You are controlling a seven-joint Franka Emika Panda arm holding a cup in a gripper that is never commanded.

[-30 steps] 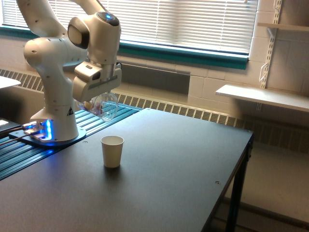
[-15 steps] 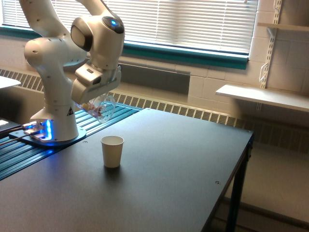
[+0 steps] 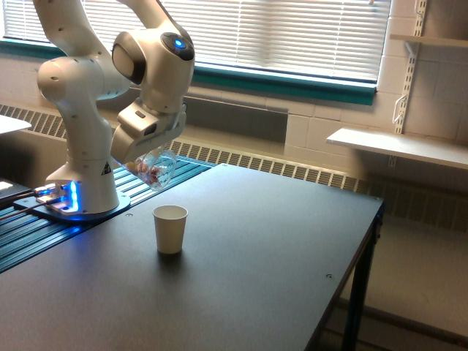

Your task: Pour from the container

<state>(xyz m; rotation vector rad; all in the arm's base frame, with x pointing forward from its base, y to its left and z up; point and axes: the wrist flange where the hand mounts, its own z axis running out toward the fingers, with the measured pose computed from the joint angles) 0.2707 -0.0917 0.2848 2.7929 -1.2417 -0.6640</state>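
Exterior view, showing the Franka arm's gripper (image 3: 142, 155) clamped on the clear plastic cup (image 3: 155, 170), which hangs in the air above and slightly to the exterior view's left of the paper cup (image 3: 170, 228). Compared with one second ago, the wrist has rolled further: the gripper body now slants more steeply, and the clear plastic cup has tipped so that its mouth points down and toward the exterior view's right, nearer the paper cup's opening. The cup has also dropped a little. The reddish-brown bits (image 3: 152, 172) now sit toward the lowered mouth end rather than the base. By this reading the pour is under way or about to begin, though no bits can be seen falling between the two cups, and the paper cup stands upright and unmoved on the black table (image 3: 256, 256).

Hard to make out: the gripper's fingers are hidden behind the hand body and the transparent wall, so the grip is inferred from the cup hanging there. The cup's rim is nearly invisible against the radiator grille (image 3: 248, 162). The paper cup's inside cannot be seen from this angle, so whether anything has landed in it is unknown.
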